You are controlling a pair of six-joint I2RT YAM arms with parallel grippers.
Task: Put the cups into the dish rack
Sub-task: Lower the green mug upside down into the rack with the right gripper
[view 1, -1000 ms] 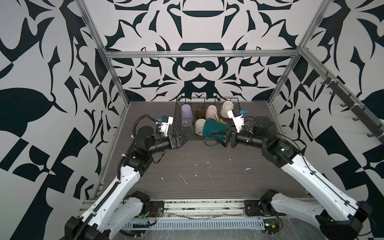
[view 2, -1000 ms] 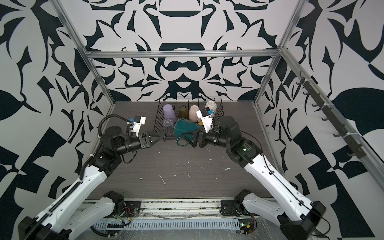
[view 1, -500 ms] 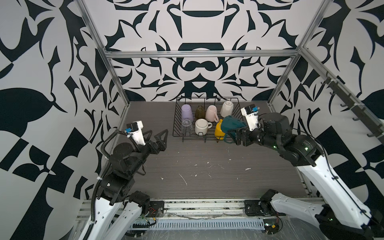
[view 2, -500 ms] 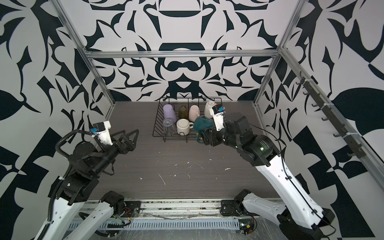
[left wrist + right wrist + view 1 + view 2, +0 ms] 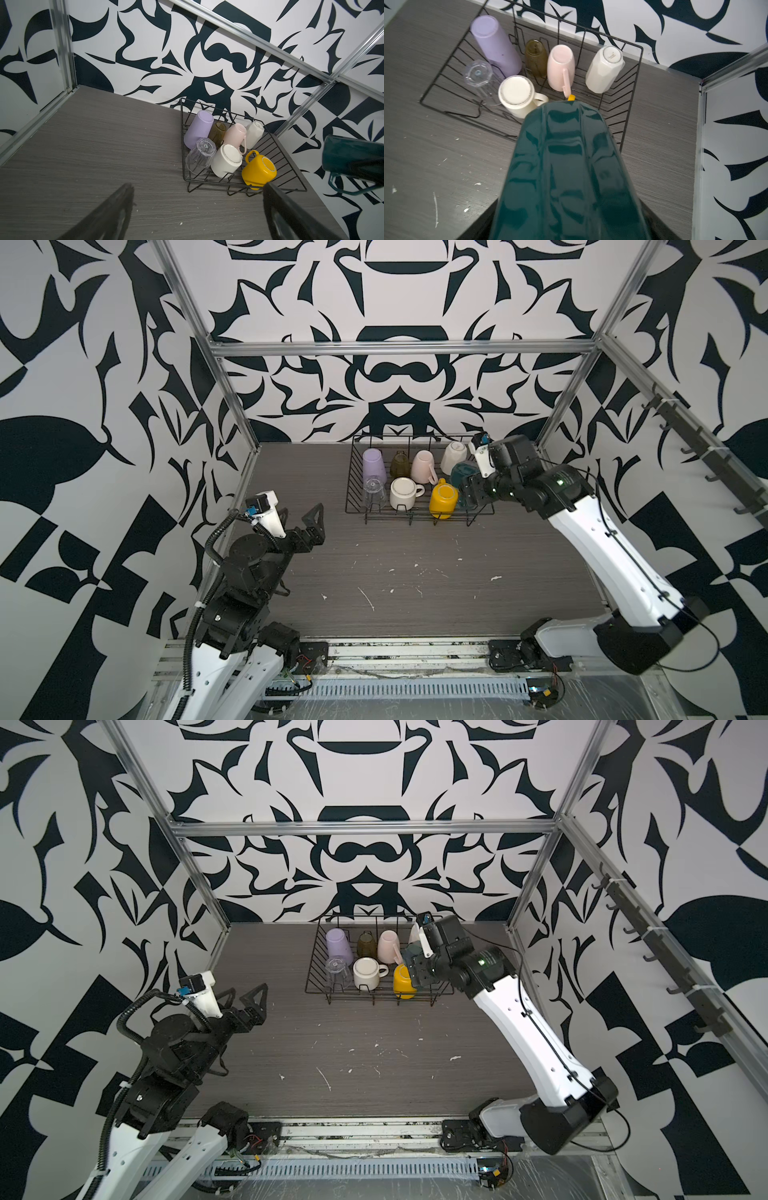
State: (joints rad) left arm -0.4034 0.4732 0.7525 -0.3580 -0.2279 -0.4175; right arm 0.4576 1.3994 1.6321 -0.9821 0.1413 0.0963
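My right gripper is clamped on the dark green mug. It holds the mug tipped on its side over the right end of the dish rack, just beside the yellow mug (I cannot tell if they touch). The yellow mug and six more cups sit bottoms up in the rack. My left gripper hangs over the table, well away from the rack, fingers wide apart, holding nothing.

My left arm sits folded at eight o'clock in both top views, with my left gripper raised, jaws spread wide and empty. My right arm reaches from five o'clock toward one. My right gripper points to nine o'clock, clamped around the dark green mug.
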